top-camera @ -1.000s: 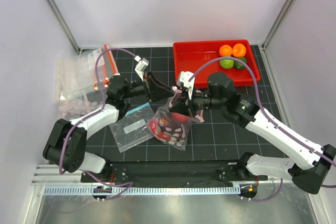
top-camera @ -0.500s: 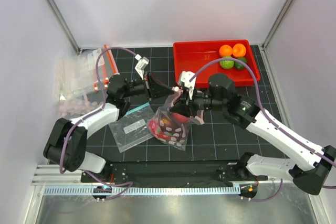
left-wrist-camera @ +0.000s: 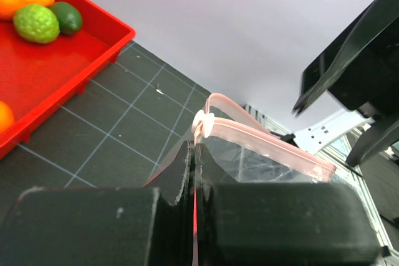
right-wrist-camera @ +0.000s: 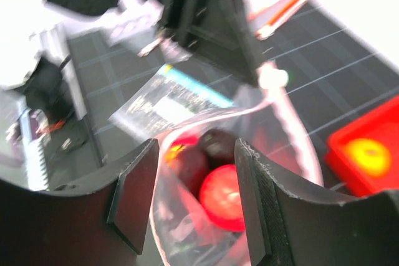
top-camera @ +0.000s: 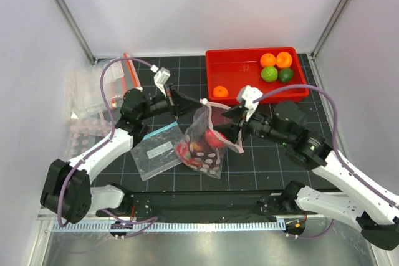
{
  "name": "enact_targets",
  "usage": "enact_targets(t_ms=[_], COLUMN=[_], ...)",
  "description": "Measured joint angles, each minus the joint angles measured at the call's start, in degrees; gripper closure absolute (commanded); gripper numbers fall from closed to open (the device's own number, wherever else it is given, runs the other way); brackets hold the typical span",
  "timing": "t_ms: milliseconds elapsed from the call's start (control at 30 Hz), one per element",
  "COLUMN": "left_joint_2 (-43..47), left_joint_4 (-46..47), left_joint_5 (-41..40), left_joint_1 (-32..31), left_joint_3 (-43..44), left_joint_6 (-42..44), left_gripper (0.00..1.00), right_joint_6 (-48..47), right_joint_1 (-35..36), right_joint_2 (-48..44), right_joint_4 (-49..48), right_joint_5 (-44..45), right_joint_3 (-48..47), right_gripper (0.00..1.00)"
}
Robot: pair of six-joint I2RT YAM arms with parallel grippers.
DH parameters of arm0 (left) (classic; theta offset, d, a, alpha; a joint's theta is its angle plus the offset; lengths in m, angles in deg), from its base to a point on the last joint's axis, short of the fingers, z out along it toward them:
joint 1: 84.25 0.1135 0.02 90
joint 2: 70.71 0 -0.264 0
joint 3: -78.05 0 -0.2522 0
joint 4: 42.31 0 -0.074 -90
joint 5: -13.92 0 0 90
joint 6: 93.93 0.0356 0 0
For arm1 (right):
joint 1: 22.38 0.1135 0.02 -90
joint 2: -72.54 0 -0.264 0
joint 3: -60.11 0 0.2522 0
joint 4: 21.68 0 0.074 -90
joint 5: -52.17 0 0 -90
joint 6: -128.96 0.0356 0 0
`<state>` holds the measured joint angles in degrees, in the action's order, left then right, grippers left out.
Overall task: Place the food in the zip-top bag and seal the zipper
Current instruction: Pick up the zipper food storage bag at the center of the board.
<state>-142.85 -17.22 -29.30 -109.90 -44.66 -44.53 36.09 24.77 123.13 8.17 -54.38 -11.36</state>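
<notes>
The dotted zip-top bag [top-camera: 206, 154] stands at the mat's centre with its mouth up. Inside it lies the food: a red round fruit [top-camera: 214, 139] [right-wrist-camera: 225, 199] and a dark fruit [top-camera: 197, 149] [right-wrist-camera: 215, 144]. My left gripper [top-camera: 192, 103] [left-wrist-camera: 196, 154] is shut on the left end of the pink zipper [left-wrist-camera: 268, 142], just behind its white slider [top-camera: 203, 101] [left-wrist-camera: 202, 123]. My right gripper [top-camera: 224, 124] [right-wrist-camera: 194, 200] stands open at the bag's right side. Its fingers [right-wrist-camera: 134, 197] straddle the mouth without pinching it.
A red tray [top-camera: 240, 70] at the back right holds oranges [top-camera: 276, 59], a lime [top-camera: 269, 74] and a lone orange [top-camera: 219, 91]. A plain clear bag with a teal strip [top-camera: 156, 149] lies left of the dotted bag. More bags [top-camera: 93, 95] are piled at the left wall.
My right gripper has opened, let go of the bag's mouth and drawn back to the right. My left gripper has shut on the zipper's end near the slider.
</notes>
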Motion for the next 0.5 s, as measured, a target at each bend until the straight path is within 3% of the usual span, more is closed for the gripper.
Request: enact_targets(t_ms=[200,500], left_joint_2=[1.33,1.66], left_joint_4=[-2.51,-2.69], left_joint_5=[-2.6,-3.04], left_joint_1=[0.0,-0.11], left_joint_3=[-0.31,-0.98], left_joint_6=[1.16,1.84], left_gripper=[1.0,1.0], right_joint_6=[0.44,0.57], right_joint_1=[0.0,-0.57], right_joint_2=[-4.44,9.75], right_joint_4=[-3.48,-3.56], right_joint_5=[7.23,8.76], right_joint_3=[1.51,-6.01], right_gripper=[0.39,0.39])
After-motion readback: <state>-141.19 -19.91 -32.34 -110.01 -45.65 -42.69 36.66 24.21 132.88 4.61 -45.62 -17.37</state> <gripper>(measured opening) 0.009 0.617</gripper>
